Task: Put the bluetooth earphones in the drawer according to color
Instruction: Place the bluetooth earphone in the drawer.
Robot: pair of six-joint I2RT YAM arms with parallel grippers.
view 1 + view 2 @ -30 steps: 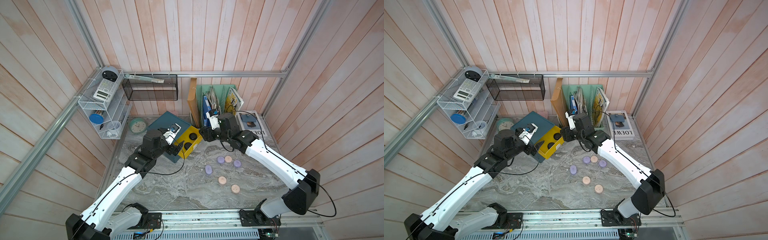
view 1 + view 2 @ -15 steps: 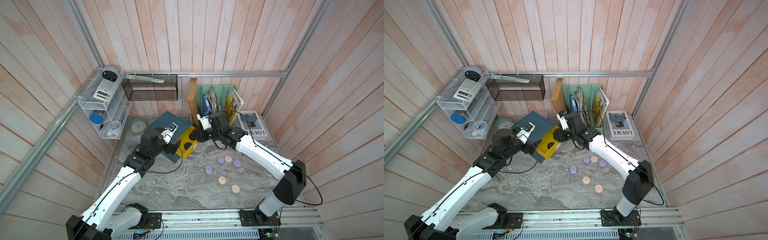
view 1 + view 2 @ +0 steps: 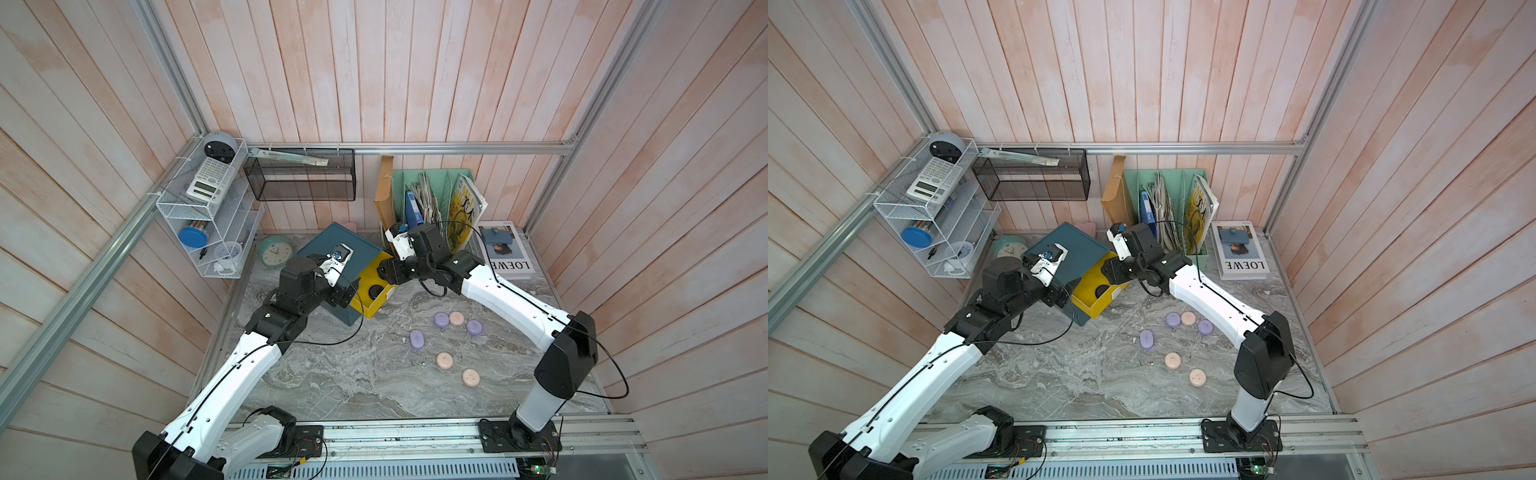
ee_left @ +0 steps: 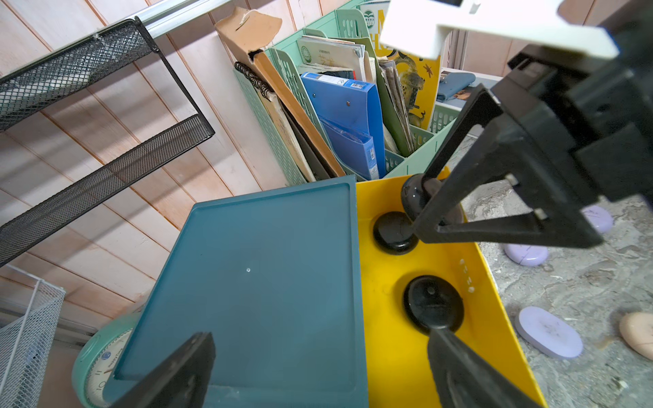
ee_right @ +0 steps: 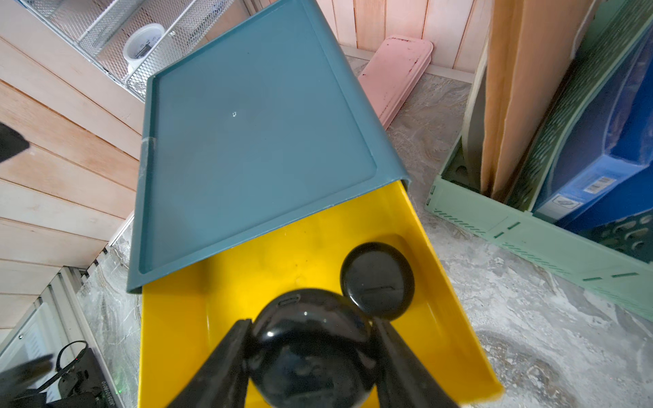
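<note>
Gripping a black case (image 5: 307,353) in the right gripper (image 5: 311,325), narrowed partway and pressing on two opposite sides of it. Hanging with it inside the outline of the yellow drawer (image 3: 370,309), pulled well out from the top of the teal chest (image 3: 361,251). Not showing clearly whether resting on the drawer floor or hovering just above it. Sharing the drawer with two more black cases (image 4: 394,231) (image 4: 433,305), lying flat and apart from each other, one just beside a right fingertip in the left wrist view.

Holding nothing in the left gripper (image 4: 319,337), spread wide. Hovering at the chest's front beside the drawer, one finger over the chest top, the other over the drawer, in the left wrist view.

Showing, in a top view, three lilac cases (image 3: 441,319) (image 3: 473,327) (image 3: 417,338) and three pink cases (image 3: 456,318) (image 3: 444,360) (image 3: 471,377) lying out on the marble table (image 3: 332,386), well apart from the chest and on the right arm's side. Clustering one pink case just beside a lilac one, a second lilac near on its other side; spreading the remaining three nearer the robot's base, each apart.
</note>
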